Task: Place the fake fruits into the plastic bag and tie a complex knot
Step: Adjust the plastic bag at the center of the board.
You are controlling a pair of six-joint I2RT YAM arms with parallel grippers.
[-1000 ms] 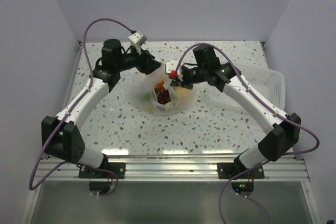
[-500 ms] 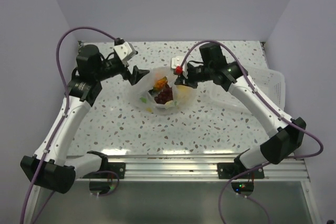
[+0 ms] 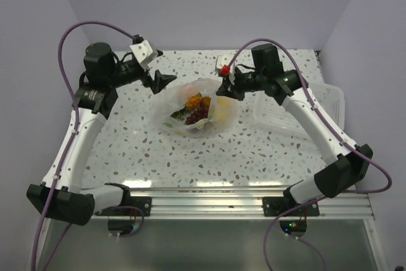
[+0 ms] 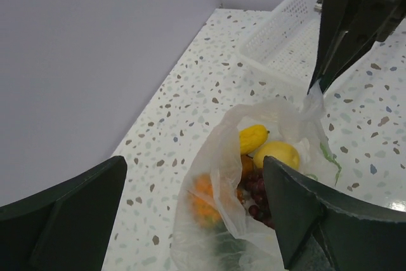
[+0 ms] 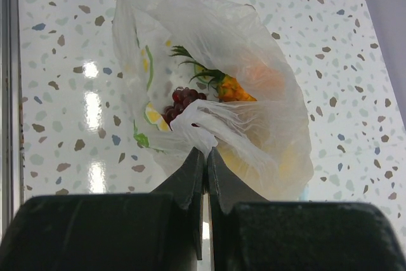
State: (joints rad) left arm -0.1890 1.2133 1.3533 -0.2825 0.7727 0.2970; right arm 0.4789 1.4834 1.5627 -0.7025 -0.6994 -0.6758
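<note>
Top view: plastic bag sits at frame centre on the speckled table, slumped, mouth facing up.

Fake fruits are all inside it. The left wrist view shows two yellow pieces side by side, an orange one lower left and a dark reddish grape cluster between them.

Left gripper hovers just up-left of the bag. Its jaws are spread wide with nothing between them and are clear of the film.

Right gripper is at the bag's upper-right rim. Its jaws are pressed together on a bunched whitish fold of the bag's film, which is lifted slightly there.

White slotted tray lies at the right edge of the frame, just right of the bag and partly behind the right arm.
</note>
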